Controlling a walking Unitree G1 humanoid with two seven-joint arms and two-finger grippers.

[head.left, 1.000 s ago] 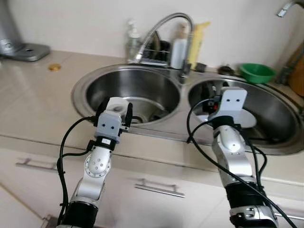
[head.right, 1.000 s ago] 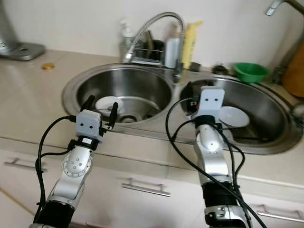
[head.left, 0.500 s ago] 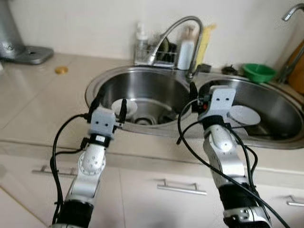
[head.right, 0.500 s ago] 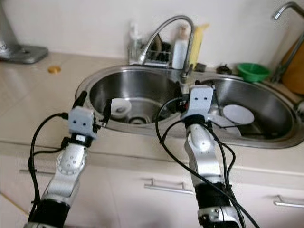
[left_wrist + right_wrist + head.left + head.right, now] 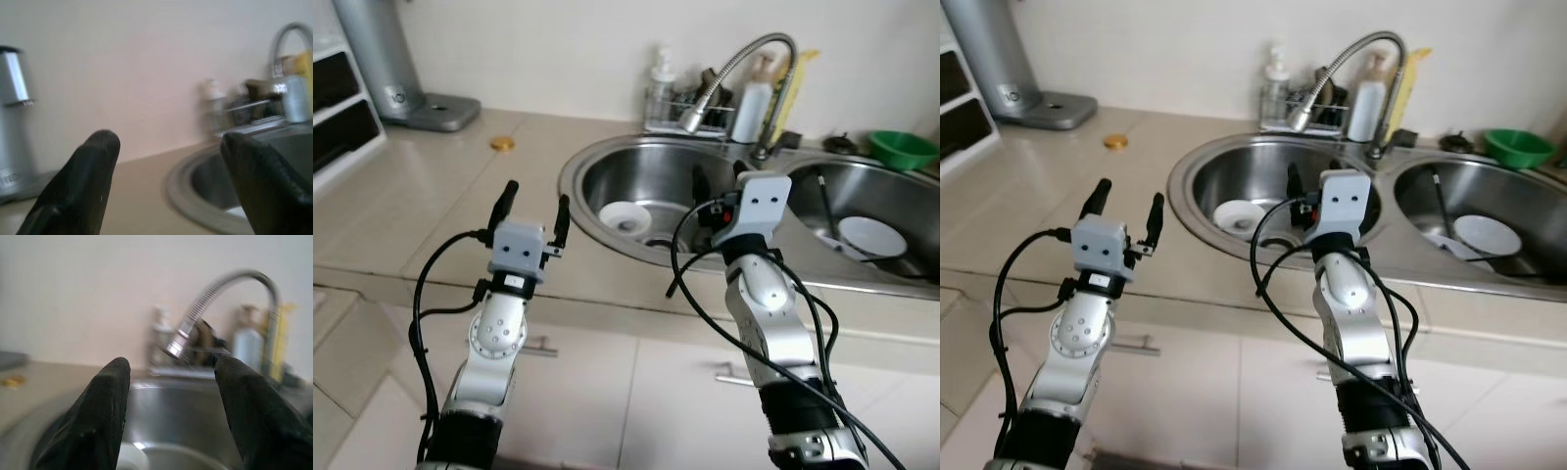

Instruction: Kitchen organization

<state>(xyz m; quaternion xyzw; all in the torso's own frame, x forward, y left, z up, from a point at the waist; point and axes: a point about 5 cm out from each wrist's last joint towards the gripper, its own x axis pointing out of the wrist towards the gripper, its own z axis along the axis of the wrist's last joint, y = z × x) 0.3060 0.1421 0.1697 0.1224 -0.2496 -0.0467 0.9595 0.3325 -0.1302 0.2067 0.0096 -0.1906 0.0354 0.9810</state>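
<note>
1. Since a second earlier, your head camera had swung toward the left, so more of the beige counter (image 5: 431,196) came into sight; the things on it lay as before.
2. Your left gripper (image 5: 534,204) had shifted from over the left basin's near rim to above the counter just left of it, fingers spread, holding nothing.
3. Your right gripper (image 5: 1312,178) was held above the near rim between the two basins, fingers parted and empty.
4. You had a small white bowl (image 5: 625,215) sitting in the left basin (image 5: 607,176) near the drain, and a white plate (image 5: 871,236) lying in the right basin (image 5: 911,196).
5. You saw the flexible faucet (image 5: 1344,69) arching over the left basin, with bottles in a wire rack (image 5: 1317,110) behind it.
6. You also had a green bowl (image 5: 903,149) at the far right, a small gold lid (image 5: 1115,142) on the counter, and a silver appliance (image 5: 391,69) at the back left.
</note>
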